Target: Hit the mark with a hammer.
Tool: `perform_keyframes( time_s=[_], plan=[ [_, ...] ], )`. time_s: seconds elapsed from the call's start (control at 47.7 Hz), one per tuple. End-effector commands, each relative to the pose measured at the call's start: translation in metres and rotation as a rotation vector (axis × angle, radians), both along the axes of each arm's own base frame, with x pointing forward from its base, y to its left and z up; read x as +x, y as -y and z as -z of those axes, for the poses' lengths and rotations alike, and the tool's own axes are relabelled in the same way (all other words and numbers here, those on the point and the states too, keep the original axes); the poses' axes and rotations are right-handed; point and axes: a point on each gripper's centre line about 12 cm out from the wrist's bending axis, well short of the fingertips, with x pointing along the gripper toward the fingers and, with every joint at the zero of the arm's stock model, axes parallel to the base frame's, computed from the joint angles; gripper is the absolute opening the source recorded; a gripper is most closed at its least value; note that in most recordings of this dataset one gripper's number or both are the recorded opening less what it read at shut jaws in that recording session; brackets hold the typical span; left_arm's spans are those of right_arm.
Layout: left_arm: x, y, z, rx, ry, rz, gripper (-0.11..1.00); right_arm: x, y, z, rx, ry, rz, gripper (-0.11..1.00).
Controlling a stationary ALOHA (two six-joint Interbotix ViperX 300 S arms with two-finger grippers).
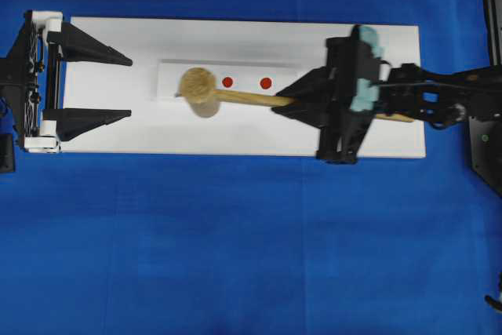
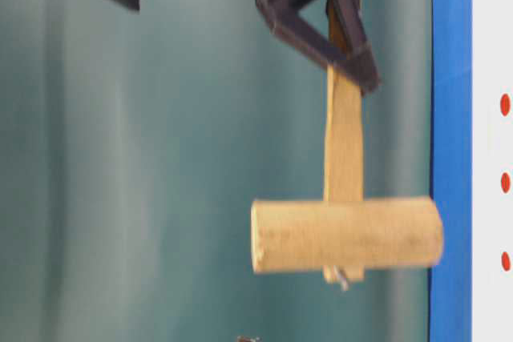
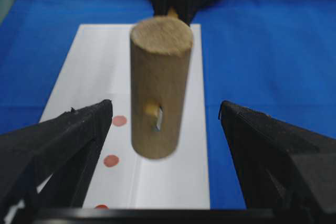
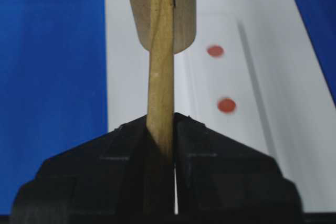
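One hammer point(image 1: 205, 93), light wood, is lying across the middle of the overhead frame, its thick cylindrical head point(image 1: 199, 90) sitting left of centre and its flat handle point(image 1: 255, 100) running rightward. In the table-level view the head is hanging apart from the white board's point(image 1: 235, 135) surface, over the leftmost spot of a white strip point(image 1: 169, 72); three red marks point(image 1: 227, 81) are showing just right of the head. Right gripper point(image 1: 284, 104), right of centre, is clamping its fingers point(image 4: 220, 166) on the handle partway along, with the handle's end showing past the wrist. Left gripper point(image 1: 129, 88), at the left edge, is holding its fingers point(image 3: 63, 140) wide apart, gripping nothing. Blue cloth point(image 1: 235, 256) is covering the bench around the board.
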Motion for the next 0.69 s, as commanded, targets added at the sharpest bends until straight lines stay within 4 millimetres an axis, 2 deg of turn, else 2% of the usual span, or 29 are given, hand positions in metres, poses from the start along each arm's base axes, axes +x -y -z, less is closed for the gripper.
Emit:
perform_keyframes(
  time_s=[0.0, 0.356, 0.671],
  plan=[
    [0.002, -0.001, -0.006, -0.003, 0.019, -0.005, 0.81, 0.014, 0.001, -0.018, -0.009, 0.055, 0.005, 0.03],
    [0.002, -0.001, -0.005, -0.002, 0.015, -0.004, 0.81, 0.036, 0.002, -0.021, -0.024, 0.072, 0.002, 0.03],
    [0.003, -0.001, -0.005, -0.003, 0.009, -0.004, 0.81, 0.036, 0.001, -0.021, -0.025, 0.072, 0.0, 0.03]
  ],
)
